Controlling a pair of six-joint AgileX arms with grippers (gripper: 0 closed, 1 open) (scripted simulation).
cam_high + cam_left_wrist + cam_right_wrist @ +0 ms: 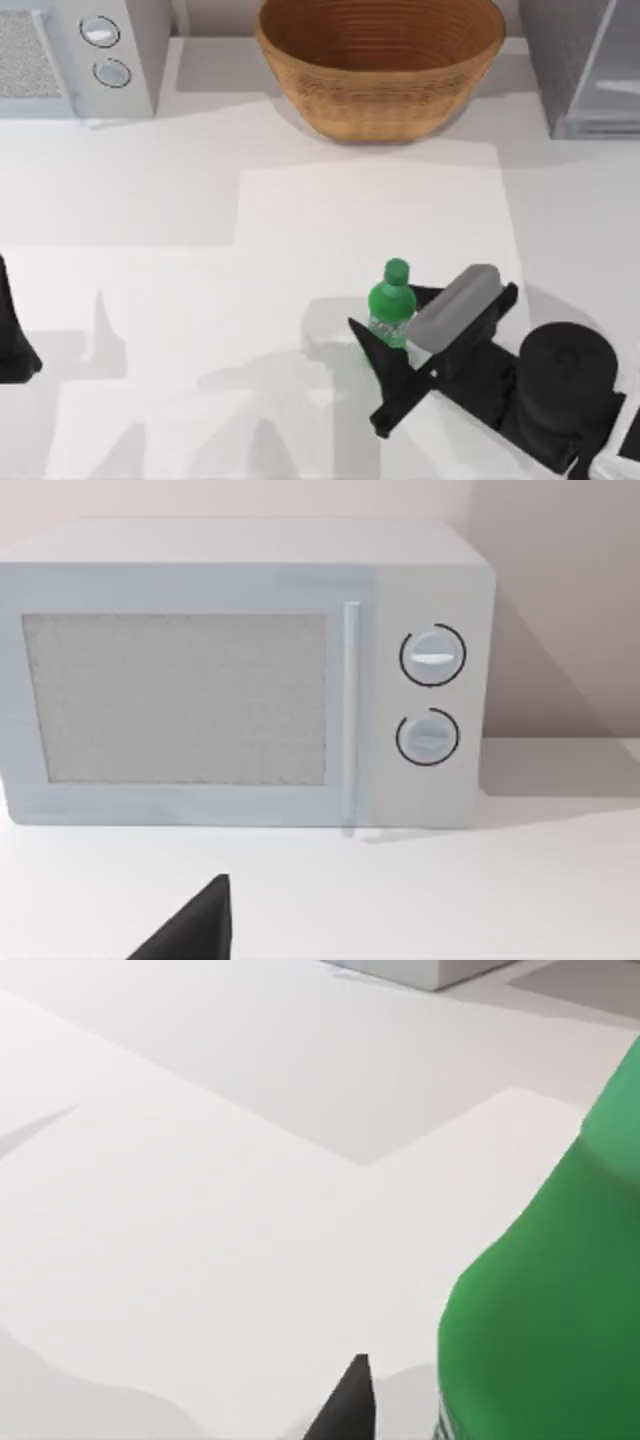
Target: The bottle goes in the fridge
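Observation:
The green bottle [391,300] stands upright on the white table, right of centre near the front edge. My right gripper [385,307] reaches in from the front right and is open, with one black finger on each side of the bottle's body. In the right wrist view the bottle [555,1300] looms close, and a small gap separates it from one dark fingertip [348,1405]. The grey fridge [590,70] stands at the back right corner. My left gripper [12,340] is parked at the table's left edge.
A white microwave [70,50] with two round knobs sits at the back left, and the left wrist view faces this microwave [240,670] head-on. A large wicker basket [380,60] stands at the back centre, between microwave and fridge.

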